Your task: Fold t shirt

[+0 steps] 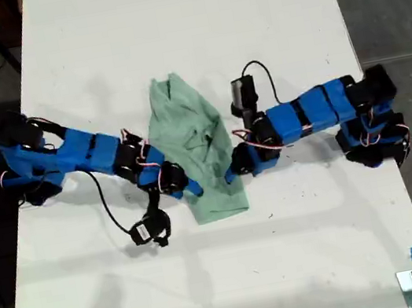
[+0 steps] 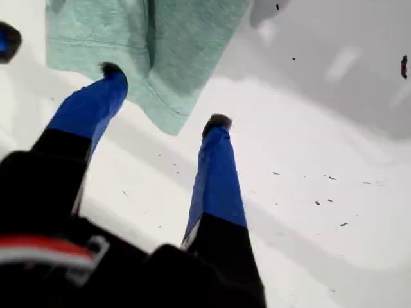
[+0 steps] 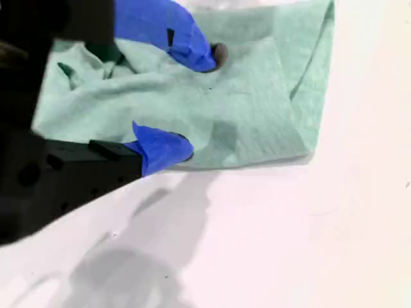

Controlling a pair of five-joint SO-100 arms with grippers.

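The small pale mint-green fabric t shirt (image 1: pixel 191 137) lies wrinkled in the middle of the white table (image 1: pixel 167 25), between the two blue arms, already narrowed into a long strip that runs away from the near edge of the exterior view. One arm (image 1: pixel 86 151) reaches in from the exterior view's left and the other (image 1: pixel 310 112) from its right, and both tips hover above the cloth at its nearer end; I cannot say for sure from the wrist views which one is which. My first gripper (image 2: pixel 165 94) is released, its jaws spread wide with a hemmed corner of the shirt lying between and just ahead of the tips, one tip above the cloth. My second gripper (image 3: pixel 199 101) is also unclenched, one finger hovering above the fabric and the other at the edge where it meets the table, a bunched ridge between them. I judge that this is the pick-up before a fold across the shirt's length: both jaws need to close on the near hem, lift together and carry it towards the far end. There is bare table all round, widest beyond the far end, so the sweep has room; the table's side edges are well apart from the cloth.
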